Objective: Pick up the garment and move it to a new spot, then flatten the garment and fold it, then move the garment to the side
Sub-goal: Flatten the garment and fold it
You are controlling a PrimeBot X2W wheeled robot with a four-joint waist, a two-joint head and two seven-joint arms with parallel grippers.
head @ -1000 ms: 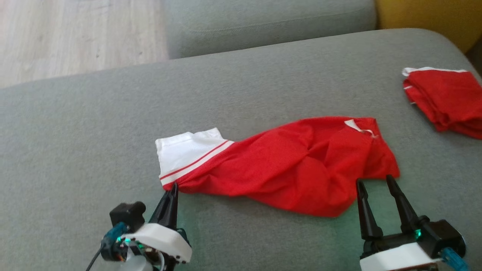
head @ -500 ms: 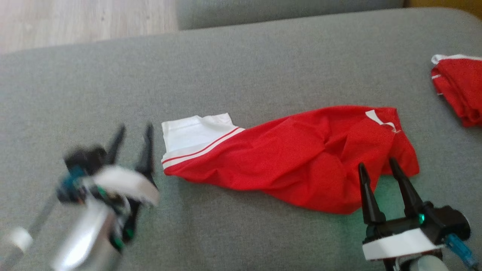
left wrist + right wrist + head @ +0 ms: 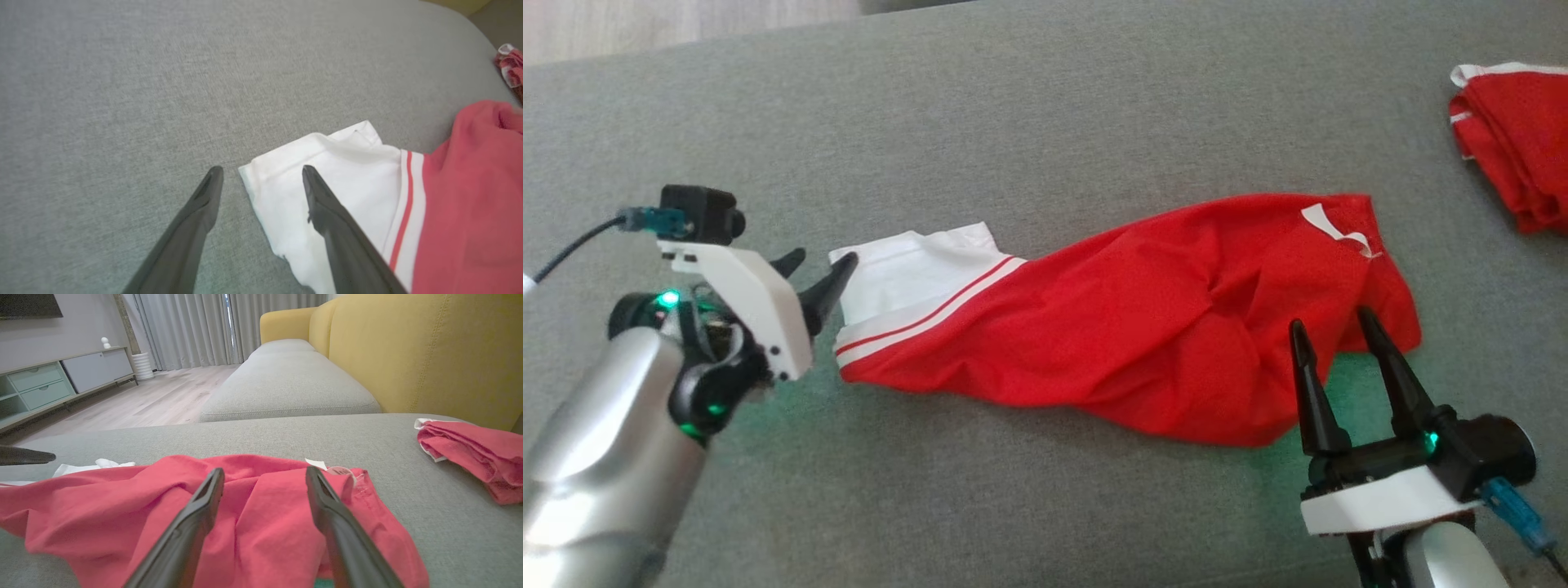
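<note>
Red mesh garment (image 3: 1143,327) lies crumpled mid-cushion (image 3: 1045,106) on grey weave, its white striped hem at nine o'clock. Left gripper (image 3: 823,259) spread wide, empty, at that hem. Right gripper (image 3: 1330,319) wide, empty, at five o'clock. The right wrist view brings in a smooth yellow sofa back (image 3: 429,351).

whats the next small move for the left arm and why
Probably lower the left gripper and close on the corner of the white sleeve. Its jaws stand open, one finger over the sleeve, the other over the grey cushion, and the garment lies crumpled, not yet flat.
</note>
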